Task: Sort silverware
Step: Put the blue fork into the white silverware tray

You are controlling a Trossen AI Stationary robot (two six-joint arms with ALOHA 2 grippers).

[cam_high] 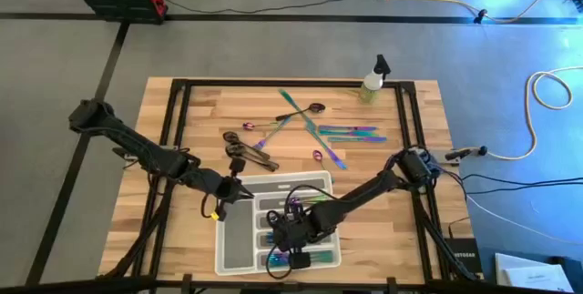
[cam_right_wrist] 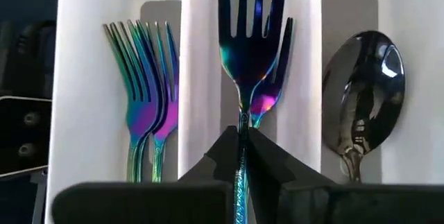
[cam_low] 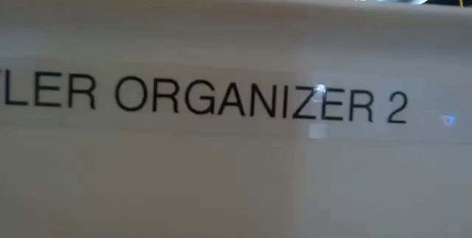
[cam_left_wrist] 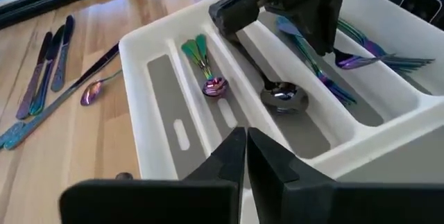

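**Fork going into the organizer tray**

The right gripper (cam_right_wrist: 243, 156) is hanging low over the white tray (cam_high: 239, 256) at the table's near edge, its fingers pinching the handle of an iridescent fork (cam_right_wrist: 251, 40) whose tines are pointing into a middle compartment. A second fork (cam_right_wrist: 274, 89) is lying just beneath it; three more forks (cam_right_wrist: 147, 92) are sitting in the neighbouring slot, and a dark spoon (cam_right_wrist: 362, 92) in the slot on the other side. The left gripper (cam_left_wrist: 246, 156) is waiting at the tray's far left corner – fingers pressed together, holding nothing. Farther back, the loose silverware (cam_high: 314, 130) is lying scattered across the middle of the wooden table (cam_high: 164, 112) – knives, spoons and forks, some crossing each other. A spray bottle (cam_high: 373, 81) is standing at the far edge.
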